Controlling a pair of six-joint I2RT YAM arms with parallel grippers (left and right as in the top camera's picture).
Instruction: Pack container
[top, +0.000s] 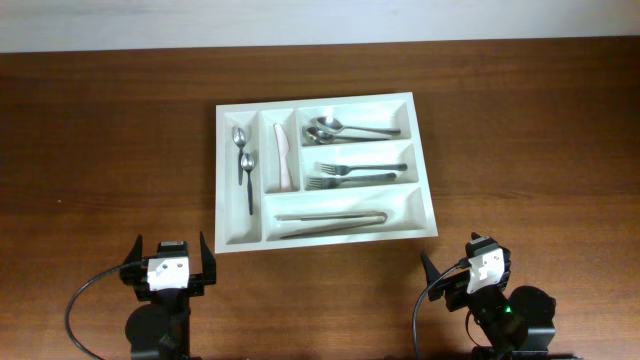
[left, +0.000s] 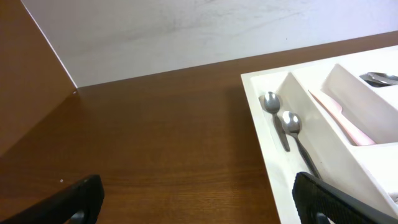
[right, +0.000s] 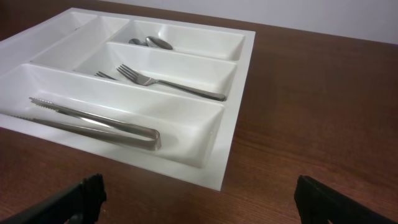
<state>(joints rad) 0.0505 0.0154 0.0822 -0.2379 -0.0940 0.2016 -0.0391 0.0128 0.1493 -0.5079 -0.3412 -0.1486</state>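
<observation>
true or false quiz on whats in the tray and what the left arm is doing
1. The tongs lie in the long compartment of the tray nearest the arms. True.
2. The forks share a compartment with the tongs. False: they lie in the middle long compartment, without the tongs.
3. Two small spoons lie in the leftmost narrow compartment. True.
4. The left gripper holds a spoon. False: its jaws are open and empty, short of the tray.
5. The knife lies on the table. False: it is in the second narrow compartment.
</observation>
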